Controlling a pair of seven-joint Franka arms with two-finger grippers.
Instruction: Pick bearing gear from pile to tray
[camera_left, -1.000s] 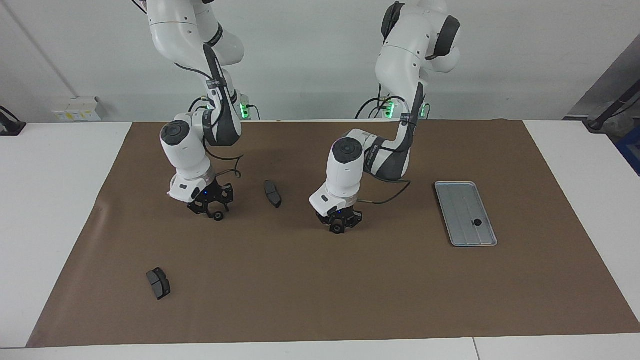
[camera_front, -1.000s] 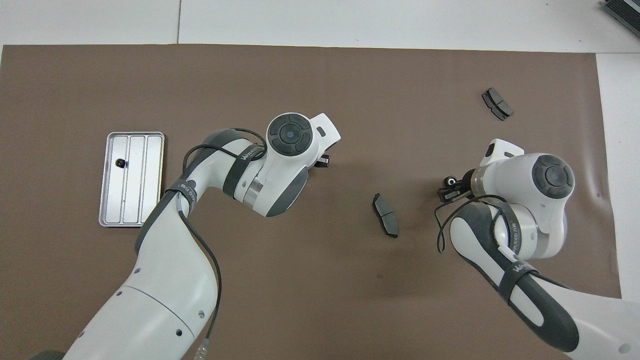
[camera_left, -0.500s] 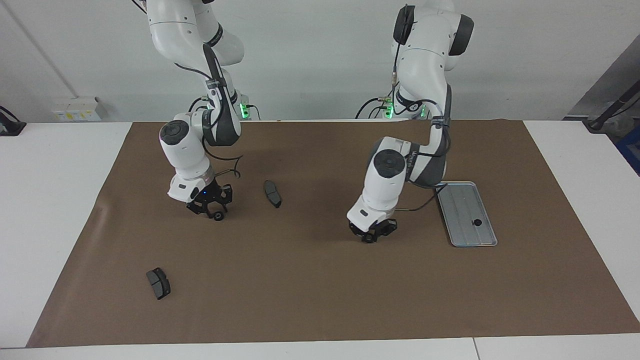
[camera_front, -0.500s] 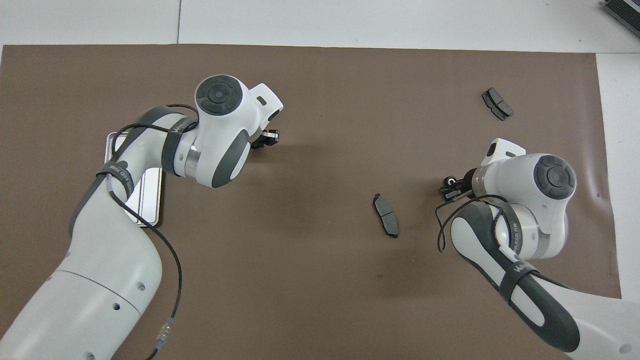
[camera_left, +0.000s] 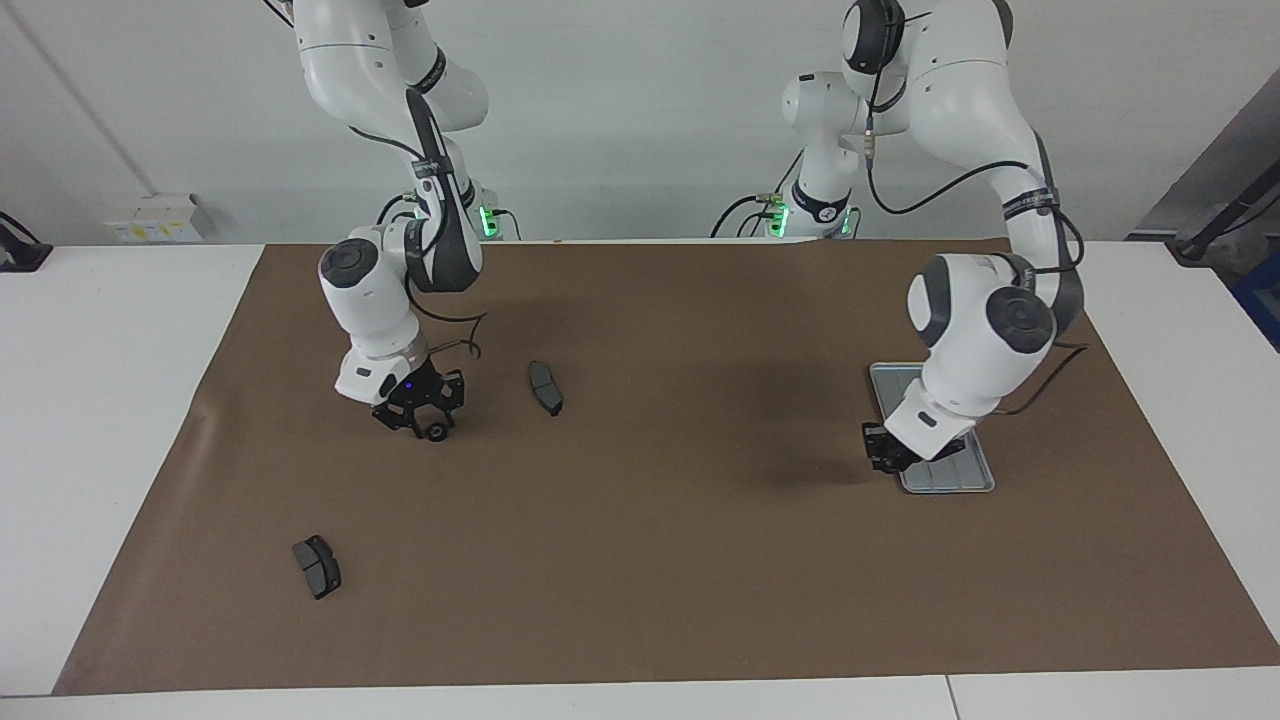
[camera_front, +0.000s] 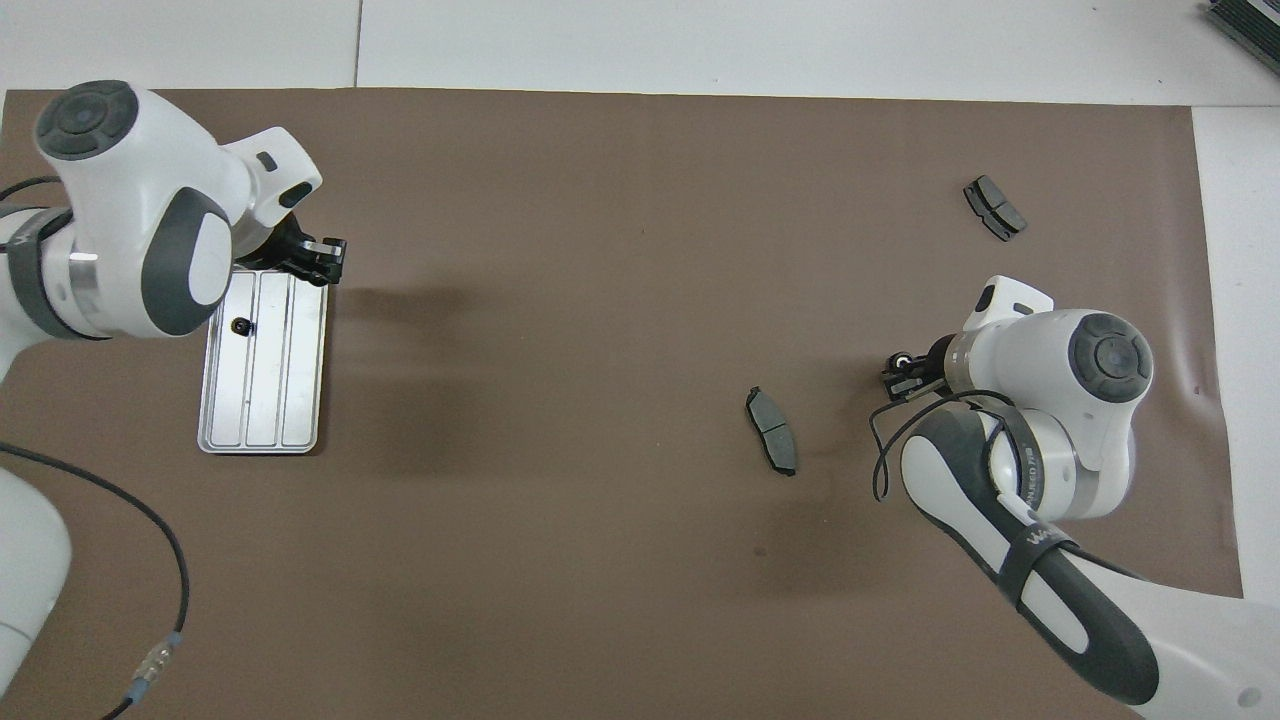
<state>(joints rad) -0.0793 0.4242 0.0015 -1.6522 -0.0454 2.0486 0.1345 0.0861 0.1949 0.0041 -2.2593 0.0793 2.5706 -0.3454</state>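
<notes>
The silver tray (camera_front: 300, 400) lies toward the left arm's end of the brown mat, with one small black bearing gear (camera_front: 240, 326) on it. My left gripper (camera_front: 320, 262) hangs over the tray's corner farthest from the robots. It is shut on a small dark bearing gear that barely shows. In the facing view the left gripper (camera_left: 882, 452) and its arm cover most of the tray (camera_left: 945, 480). My right gripper (camera_left: 428, 425) is down at the mat, right at another black bearing gear (camera_left: 436, 432). From overhead that gear (camera_front: 903, 360) shows just past the right gripper (camera_front: 900, 376).
One dark grey brake pad (camera_left: 545, 387) lies on the mat beside the right gripper, toward the middle. A second brake pad (camera_left: 317, 566) lies farther from the robots, near the right arm's end of the mat. The right arm's cable loops beside its wrist.
The left arm has swung from the middle of the mat to the tray, carrying its gear. The right arm has stayed at its gear, hardly moving.
</notes>
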